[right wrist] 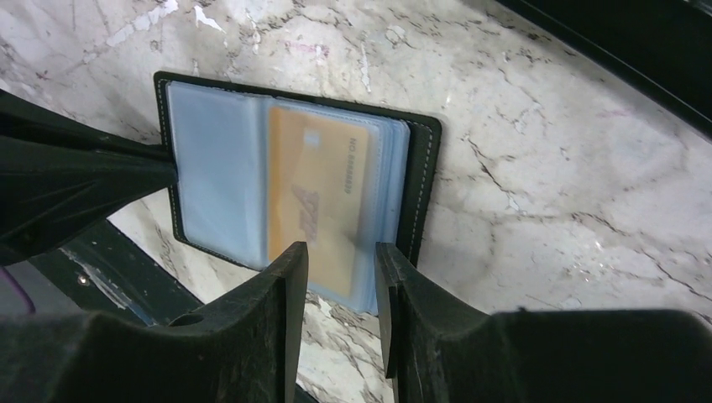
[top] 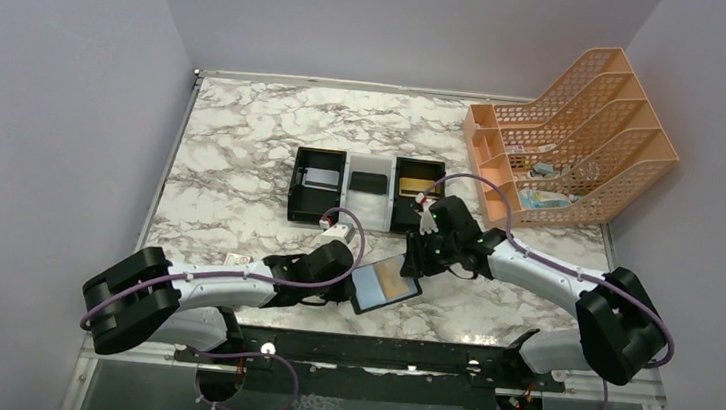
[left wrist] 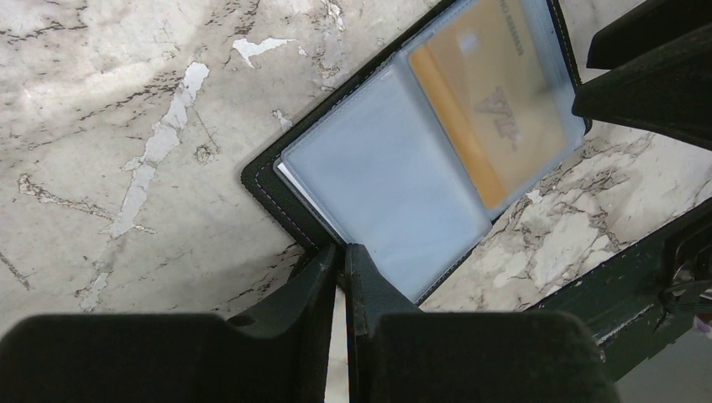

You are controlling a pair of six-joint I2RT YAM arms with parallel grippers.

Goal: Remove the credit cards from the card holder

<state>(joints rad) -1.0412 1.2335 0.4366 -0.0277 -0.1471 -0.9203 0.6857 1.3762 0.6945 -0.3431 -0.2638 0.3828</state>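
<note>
Left pincer (left wrist: 342, 256) pinches the card holder (left wrist: 378, 193) edge; right pincer (right wrist: 340, 252) hovers part-open above it.

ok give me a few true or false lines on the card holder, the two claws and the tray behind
1. The card holder lies open on the table. True.
2. An orange card sits inside it behind clear plastic. True.
3. The left claw hangs wide open, clear of the holder. False: it is pinched on the holder's edge.
4. The right claw is clamped tight shut. False: its jaws stand apart, astride the orange card's near edge.
5. The tray holds nothing. False: a silver card and a gold card lie in its end compartments.
</note>
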